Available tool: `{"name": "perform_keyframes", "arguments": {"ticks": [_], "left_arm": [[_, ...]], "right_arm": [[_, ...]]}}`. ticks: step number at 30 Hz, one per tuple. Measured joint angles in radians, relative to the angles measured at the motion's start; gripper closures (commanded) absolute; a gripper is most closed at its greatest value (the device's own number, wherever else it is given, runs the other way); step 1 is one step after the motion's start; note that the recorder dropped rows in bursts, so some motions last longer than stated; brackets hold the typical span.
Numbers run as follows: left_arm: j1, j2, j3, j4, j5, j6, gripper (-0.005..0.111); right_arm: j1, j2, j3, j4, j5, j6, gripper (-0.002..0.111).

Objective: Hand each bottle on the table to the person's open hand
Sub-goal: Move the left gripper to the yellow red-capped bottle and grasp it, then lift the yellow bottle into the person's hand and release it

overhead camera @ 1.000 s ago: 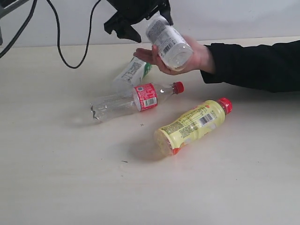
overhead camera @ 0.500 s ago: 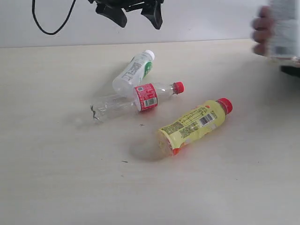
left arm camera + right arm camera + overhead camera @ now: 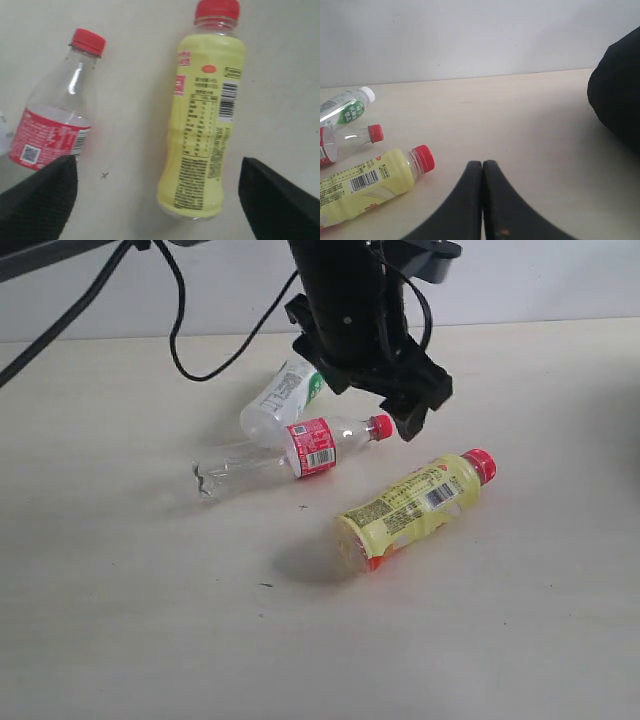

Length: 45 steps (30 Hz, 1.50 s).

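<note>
Three plastic bottles are lying on the pale beige table; we're hovering our left gripper, fingers spread wide, above the yellow red-capped bottle, while our right gripper is sitting with fingers pressed together.

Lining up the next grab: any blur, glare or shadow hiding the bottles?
Exterior view: sharp; small glint on the red-label bottle, soft shadow beside the yellow bottle. Left wrist view: slightly soft, left gripper fingertips blurred. Right wrist view: clear, no glare.

Bare table rings the yellow bottle; the red-label bottle lies against the green-label bottle.
</note>
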Motion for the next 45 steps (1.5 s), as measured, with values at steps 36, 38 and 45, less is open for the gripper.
{"name": "perform_keyframes", "arguments": {"ticks": [36,38,45], "left_arm": [[-0.12,0.196,0.002,0.041,-0.011,-0.022,0.023],[-0.12,0.213,0.002,0.044,-0.016,-0.022,0.023],[-0.12,0.256,0.002,0.059,-0.036,-0.022,0.025]], "right_arm": [[0.0,0.0,0.0,0.0,0.0,0.0,0.108],[0.0,0.0,0.0,0.0,0.0,0.0,0.108],[0.0,0.0,0.0,0.0,0.0,0.0,0.108]]}}
